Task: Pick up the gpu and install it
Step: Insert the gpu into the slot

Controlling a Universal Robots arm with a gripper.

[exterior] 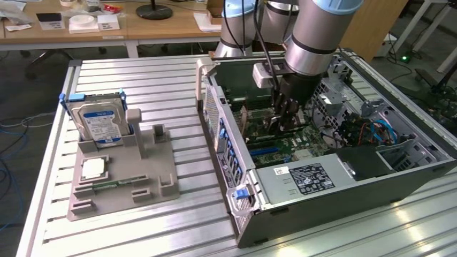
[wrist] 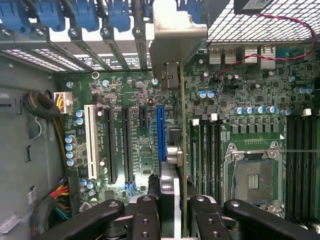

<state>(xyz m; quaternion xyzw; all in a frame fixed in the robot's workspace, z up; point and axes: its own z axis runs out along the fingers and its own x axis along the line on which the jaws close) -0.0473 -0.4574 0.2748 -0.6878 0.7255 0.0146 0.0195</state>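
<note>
- The gripper (wrist: pixel 172 212) is reaching down into the open computer case (exterior: pixel 400 176), its fingers (wrist: pixel 145 220) clamping on the gpu (wrist: pixel 183 150), which is standing on edge.
- The card's long axis is running parallel with the blue slot (wrist: pixel 160 132) on the motherboard (wrist: pixel 250 125), lying just beside it, not visibly seated.

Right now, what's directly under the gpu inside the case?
The gpu, held edge-on in the gripper, stands over the green motherboard beside the blue expansion slot. Its lower edge and whatever slot it meets are covered by the card itself.
</note>
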